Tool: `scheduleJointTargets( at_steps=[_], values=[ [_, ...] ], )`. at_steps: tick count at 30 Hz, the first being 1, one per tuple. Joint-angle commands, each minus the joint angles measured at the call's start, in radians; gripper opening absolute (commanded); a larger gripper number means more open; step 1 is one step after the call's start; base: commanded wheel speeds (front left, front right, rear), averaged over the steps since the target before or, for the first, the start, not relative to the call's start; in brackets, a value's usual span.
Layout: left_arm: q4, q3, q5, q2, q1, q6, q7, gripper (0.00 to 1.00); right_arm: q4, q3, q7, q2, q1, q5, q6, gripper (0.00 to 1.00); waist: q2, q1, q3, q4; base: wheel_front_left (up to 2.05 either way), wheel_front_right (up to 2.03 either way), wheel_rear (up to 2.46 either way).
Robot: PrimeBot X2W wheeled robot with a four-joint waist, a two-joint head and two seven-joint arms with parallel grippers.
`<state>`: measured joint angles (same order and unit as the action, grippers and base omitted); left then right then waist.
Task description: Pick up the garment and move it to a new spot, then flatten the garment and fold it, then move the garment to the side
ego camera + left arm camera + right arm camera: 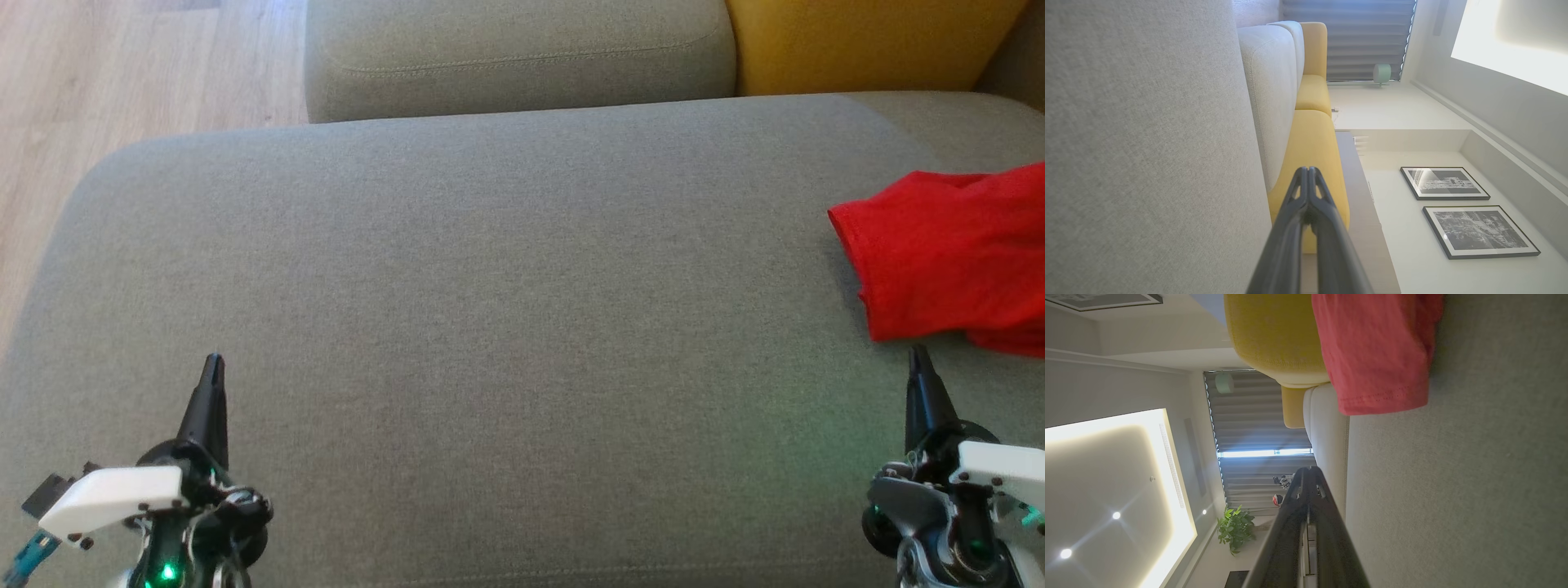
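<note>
The garment (951,257) is a red cloth lying bunched at the right edge of the grey sofa seat (490,310), partly cut off by the picture's edge. It also appears as a red fold with a stitched hem (1376,355) in the right wrist view. My right gripper (918,355) is shut, its tip just short of the garment's near edge and holding nothing. At the lower left my left gripper (214,363) is shut over bare seat fabric, far from the garment. Each wrist view shows its own fingers pressed together, left gripper (1308,171), right gripper (1309,470).
A grey back cushion (522,57) and a yellow cushion (865,41) stand behind the seat. Wooden floor (122,90) lies off the seat's left side. The wrist views show a wall with two framed pictures (1461,212) and a potted plant (1235,528).
</note>
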<state>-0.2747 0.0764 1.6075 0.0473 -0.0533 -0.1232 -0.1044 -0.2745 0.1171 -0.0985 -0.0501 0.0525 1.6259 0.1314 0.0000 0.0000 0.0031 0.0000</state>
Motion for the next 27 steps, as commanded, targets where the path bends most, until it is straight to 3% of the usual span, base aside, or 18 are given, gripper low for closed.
scheduleJointTargets(
  at_steps=[1,27],
  values=[
    [0.030,0.035,0.003,0.005,-0.055,-0.007,-0.007,0.00,0.030,-0.017,-0.004,-0.010,0.054,-0.006,-0.001,0.00,0.0000,0.0000,0.000,0.000,0.00,0.00,0.00],
    [0.030,0.036,0.002,0.005,-0.055,-0.007,-0.008,0.00,0.030,-0.012,-0.008,-0.007,0.055,-0.010,-0.001,0.00,0.0000,0.0000,0.000,0.000,0.00,0.00,0.00]
  ],
)
